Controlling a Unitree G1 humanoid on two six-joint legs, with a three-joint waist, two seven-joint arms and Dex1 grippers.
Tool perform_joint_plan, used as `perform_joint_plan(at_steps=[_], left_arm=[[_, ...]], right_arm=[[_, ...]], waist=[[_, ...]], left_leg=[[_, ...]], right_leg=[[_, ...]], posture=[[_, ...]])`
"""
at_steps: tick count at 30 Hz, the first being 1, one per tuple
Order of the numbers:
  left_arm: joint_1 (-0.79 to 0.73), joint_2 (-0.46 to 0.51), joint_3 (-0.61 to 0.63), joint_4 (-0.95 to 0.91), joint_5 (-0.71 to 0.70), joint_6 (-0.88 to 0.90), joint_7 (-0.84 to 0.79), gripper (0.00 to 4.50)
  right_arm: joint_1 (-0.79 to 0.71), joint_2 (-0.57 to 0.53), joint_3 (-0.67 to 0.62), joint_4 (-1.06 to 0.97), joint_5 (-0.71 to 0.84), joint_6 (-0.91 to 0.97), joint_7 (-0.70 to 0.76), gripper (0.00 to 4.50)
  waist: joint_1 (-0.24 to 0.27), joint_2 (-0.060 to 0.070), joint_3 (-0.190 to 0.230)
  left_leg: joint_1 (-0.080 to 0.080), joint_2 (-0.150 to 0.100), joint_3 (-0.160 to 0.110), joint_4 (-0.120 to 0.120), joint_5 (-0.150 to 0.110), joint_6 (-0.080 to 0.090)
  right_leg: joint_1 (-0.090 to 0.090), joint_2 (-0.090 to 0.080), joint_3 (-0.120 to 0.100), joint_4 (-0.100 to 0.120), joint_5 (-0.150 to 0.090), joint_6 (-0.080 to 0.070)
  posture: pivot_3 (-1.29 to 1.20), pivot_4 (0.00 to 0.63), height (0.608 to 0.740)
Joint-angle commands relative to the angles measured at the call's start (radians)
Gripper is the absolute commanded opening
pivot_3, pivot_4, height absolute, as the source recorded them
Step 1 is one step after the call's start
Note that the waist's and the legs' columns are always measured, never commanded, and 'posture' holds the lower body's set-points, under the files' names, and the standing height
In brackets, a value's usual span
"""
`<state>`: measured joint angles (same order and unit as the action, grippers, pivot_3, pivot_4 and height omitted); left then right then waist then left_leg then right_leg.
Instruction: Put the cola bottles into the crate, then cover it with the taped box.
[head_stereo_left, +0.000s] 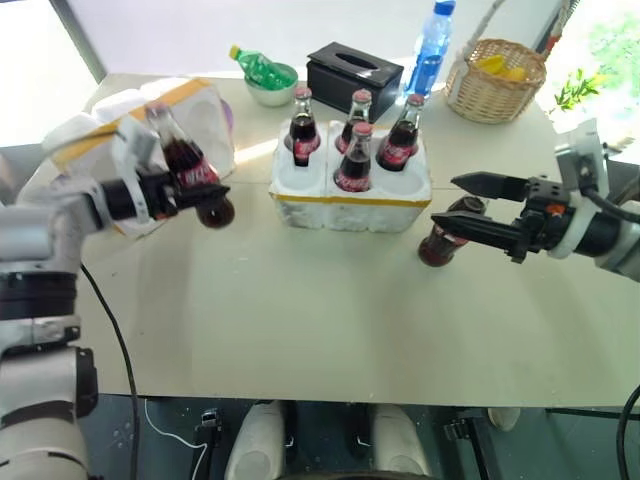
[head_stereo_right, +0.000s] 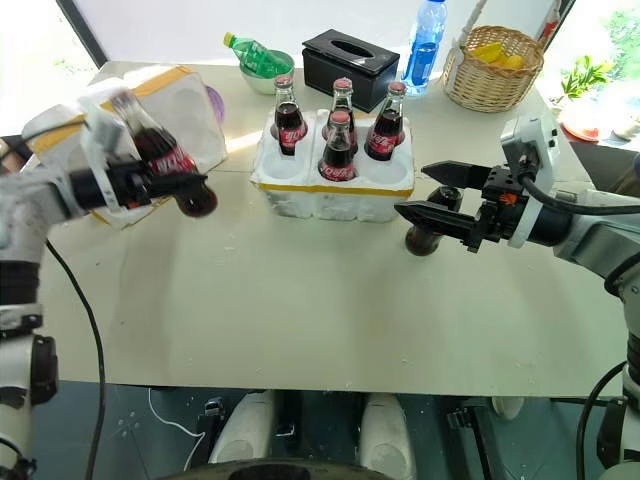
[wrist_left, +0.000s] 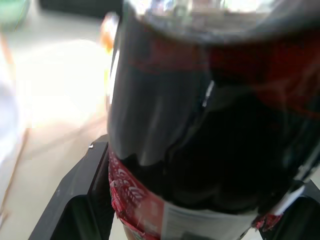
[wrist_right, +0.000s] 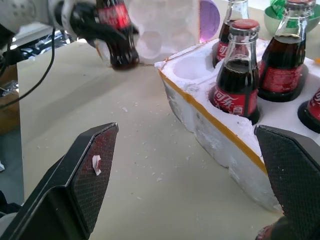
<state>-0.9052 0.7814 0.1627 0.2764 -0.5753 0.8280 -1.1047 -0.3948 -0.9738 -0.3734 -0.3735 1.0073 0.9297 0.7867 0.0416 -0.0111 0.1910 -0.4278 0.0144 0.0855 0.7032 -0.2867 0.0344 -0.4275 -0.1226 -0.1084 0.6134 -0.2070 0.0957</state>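
Nearest the robot, the right gripper (head_stereo_left: 470, 205) hangs level over the table (head_stereo_left: 300, 320) with its two fingers spread wide and nothing between them. A cola bottle (head_stereo_left: 447, 235) stands just behind and below those fingers, off the crate's right end, so this arm is plainly the nearer one to it; its long axis looks upright, though the fingers hide much of it.

On the other side, the left gripper (head_stereo_left: 195, 190) pinches another cola bottle (head_stereo_right: 160, 155) around its labelled body and holds it clear of the table. That bottle is tilted, cap up and away to the left, base down toward the crate (the wrist view shows the glass between both fingers).

Farther back sits the crate (head_stereo_left: 350, 195), to the right of the held bottle. Four bottles stand in its wells, and two wells at its near corners look empty. To seat the held bottle, the left arm would have to carry it rightward and stand it upright.

The taped box (head_stereo_left: 190, 115) lies behind the left gripper, at the table's left.
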Motion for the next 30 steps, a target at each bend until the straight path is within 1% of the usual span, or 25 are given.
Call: perform_joint_plan(at_steps=[1, 6, 10, 14, 18, 19, 20, 21, 22, 24, 26, 30], left_arm=[[-0.163, -0.055, 0.016, 0.072, -0.017, -0.043, 0.008, 2.83], [-0.318, -0.216, -0.071, 0.336, 0.135, -0.274, 0.061, 2.83], [-0.382, -0.311, -0.117, 0.508, 0.214, -0.397, 0.061, 2.83], [-0.38, -0.352, -0.209, 0.625, 0.348, -0.543, 0.071, 2.83], [-0.359, -0.386, -0.251, 0.675, 0.42, -0.612, 0.078, 2.83], [-0.354, -0.392, -0.254, 0.682, 0.427, -0.616, 0.075, 3.34], [-0.349, -0.397, -0.254, 0.684, 0.431, -0.62, 0.07, 3.88], [-0.343, -0.399, -0.254, 0.684, 0.435, -0.624, 0.066, 4.23], [-0.336, -0.397, -0.252, 0.675, 0.436, -0.623, 0.06, 4.43], [-0.327, -0.385, -0.242, 0.653, 0.43, -0.62, 0.042, 4.43], [-0.323, -0.355, -0.208, 0.611, 0.395, -0.597, 0.01, 4.43], [-0.303, -0.229, -0.121, 0.472, 0.286, -0.452, -0.123, 4.43]], right_arm=[[0.004, -0.005, -0.057, -0.035, 0.022, -0.007, -0.015, 4.5], [0.031, 0.002, -0.082, -0.063, 0.039, -0.002, -0.039, 4.5], [0.053, 0.003, -0.098, -0.077, 0.051, -0.003, -0.059, 4.5], [0.07, 0.003, -0.109, -0.088, 0.064, -0.003, -0.078, 4.5], [0.082, 0.006, -0.113, -0.097, 0.069, -0.007, -0.095, 4.5], [0.084, 0.008, -0.112, -0.098, 0.066, -0.011, -0.101, 4.5], [0.085, 0.009, -0.111, -0.097, 0.061, -0.014, -0.11, 4.5], [0.086, 0.009, -0.11, -0.097, 0.056, -0.016, -0.118, 4.5], [0.088, 0.007, -0.112, -0.096, 0.056, -0.016, -0.12, 4.5], [0.099, -0.003, -0.127, -0.1, 0.07, -0.008, -0.114, 4.5], [0.121, -0.02, -0.165, -0.113, 0.098, 0.004, -0.095, 4.5], [0.202, -0.056, -0.298, -0.126, 0.171, 0.061, -0.077, 4.5]], waist=[[0.002, 0.0, 0.0], [-0.002, 0.0, 0.0], [-0.01, -0.001, 0.001], [-0.014, -0.001, 0.001], [-0.013, -0.001, 0.001], [-0.013, -0.001, 0.001], [-0.012, -0.001, 0.001], [-0.011, -0.001, 0.001], [-0.01, -0.001, 0.001], [-0.007, -0.001, 0.001], [-0.005, -0.001, 0.001], [-0.008, -0.001, 0.001]], left_leg=[[0.0, 0.0, 0.0, 0.0, 0.0, 0.0], [0.001, -0.003, 0.0, 0.0, 0.0, 0.0], [0.001, -0.002, 0.002, 0.0, 0.0, 0.001], [0.0, -0.002, 0.003, -0.003, 0.0, 0.001], [0.0, -0.001, 0.002, -0.002, 0.0, 0.001], [0.0, 0.0, 0.002, -0.002, 0.0, 0.001], [0.0, 0.001, 0.002, -0.002, -0.001, 0.002], [0.0, 0.001, 0.001, -0.002, -0.002, 0.004], [0.001, 0.001, 0.001, -0.002, -0.003, 0.006], [0.001, 0.001, 0.001, -0.002, -0.003, 0.006], [0.001, 0.001, 0.001, -0.002, -0.003, 0.005], [0.0, 0.002, 0.001, -0.002, -0.001, 0.002]], right_leg=[[0.001, 0.0, 0.0, 0.0, 0.0, 0.0], [0.001, 0.0, 0.0, 0.001, 0.0, 0.0], [0.0, 0.003, 0.0, 0.001, 0.0, 0.0], [-0.001, 0.003, 0.0, 0.0, 0.0, 0.0], [-0.001, 0.003, 0.0, 0.0, 0.0, 0.0], [-0.001, 0.002, 0.001, 0.0, 0.0, 0.0], [-0.001, 0.002, 0.001, 0.0, 0.0, 0.0], [-0.001, 0.002, 0.001, 0.0, 0.0, 0.0], [-0.001, 0.002, 0.001, 0.0, 0.0, 0.0], [-0.001, 0.002, 0.001, 0.0, 0.0, 0.0], [-0.001, 0.002, 0.001, 0.0, 0.0, 0.0], [-0.002, 0.002, 0.001, 0.001, 0.0, 0.0]], posture=[[0.0, 0.15, 0.74], [0.0, 0.15, 0.74], [0.0, 0.15, 0.74], [0.0, 0.15, 0.74], [0.0, 0.15, 0.74], [0.0, 0.15, 0.74], [0.0, 0.15, 0.74], [0.0, 0.15, 0.74], [0.0, 0.15, 0.74], [0.0, 0.15, 0.74], [0.0, 0.15, 0.74], [0.0, 0.15, 0.74]])
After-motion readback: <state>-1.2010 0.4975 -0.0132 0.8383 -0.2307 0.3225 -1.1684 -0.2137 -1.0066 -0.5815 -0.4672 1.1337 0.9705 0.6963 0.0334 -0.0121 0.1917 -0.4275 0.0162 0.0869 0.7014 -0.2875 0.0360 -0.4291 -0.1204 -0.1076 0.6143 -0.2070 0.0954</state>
